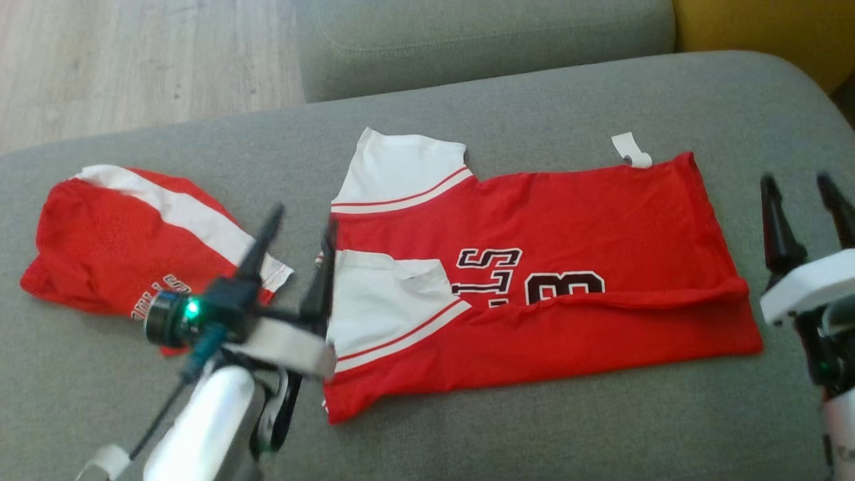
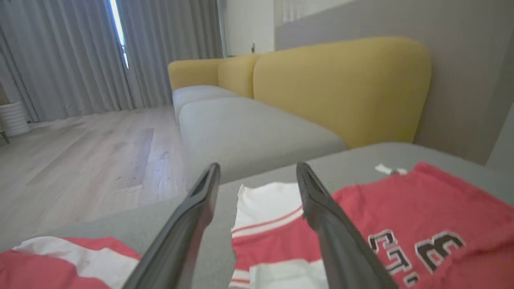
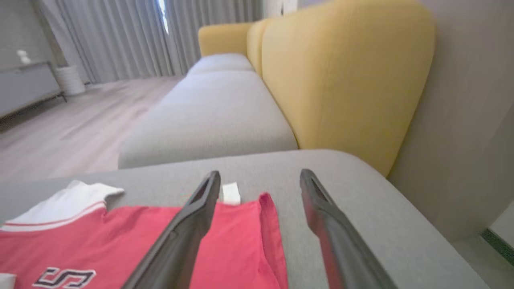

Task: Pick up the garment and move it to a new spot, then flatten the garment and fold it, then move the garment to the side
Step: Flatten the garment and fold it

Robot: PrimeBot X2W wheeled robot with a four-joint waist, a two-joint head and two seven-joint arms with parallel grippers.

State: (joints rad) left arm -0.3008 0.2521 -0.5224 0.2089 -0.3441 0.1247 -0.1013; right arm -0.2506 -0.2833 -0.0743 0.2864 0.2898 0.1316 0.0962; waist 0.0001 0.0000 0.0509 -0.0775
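Both stand wide open and empty over the grey cushion (image 1: 534, 434): the left pincer (image 1: 304, 219) hovers at the sleeve end of the red jersey (image 1: 568, 267), while the right pincer (image 1: 795, 179) hangs just off its hem end. The jersey lies between them, doubled lengthwise, with a second red garment (image 1: 113, 247) close on the left pincer's outer side and a yellow backrest (image 2: 341, 88) well beyond. A careless next grab could pinch only the top layer and pull the fold open, or the left pincer could snag the neighbouring garment lying so near.
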